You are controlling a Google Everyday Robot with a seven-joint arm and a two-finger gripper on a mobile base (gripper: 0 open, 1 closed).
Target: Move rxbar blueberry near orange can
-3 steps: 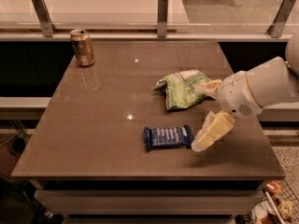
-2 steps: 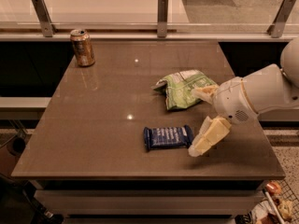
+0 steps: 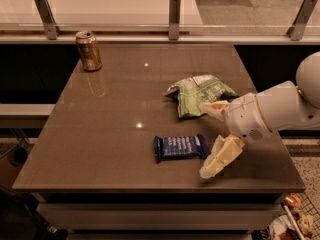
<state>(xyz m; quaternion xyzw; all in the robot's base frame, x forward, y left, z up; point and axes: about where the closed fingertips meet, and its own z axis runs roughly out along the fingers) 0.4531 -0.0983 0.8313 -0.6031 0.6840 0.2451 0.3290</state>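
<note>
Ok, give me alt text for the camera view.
The gripper hangs open at the right end of the rxbar blueberry, lying flat near the front edge of the brown table. A green-and-white chip bag lies just behind; the orange can stands upright at the far left corner.

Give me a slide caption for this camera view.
Open hand beside the rxbar blueberry near the table front; orange can upright at a far corner.
</note>
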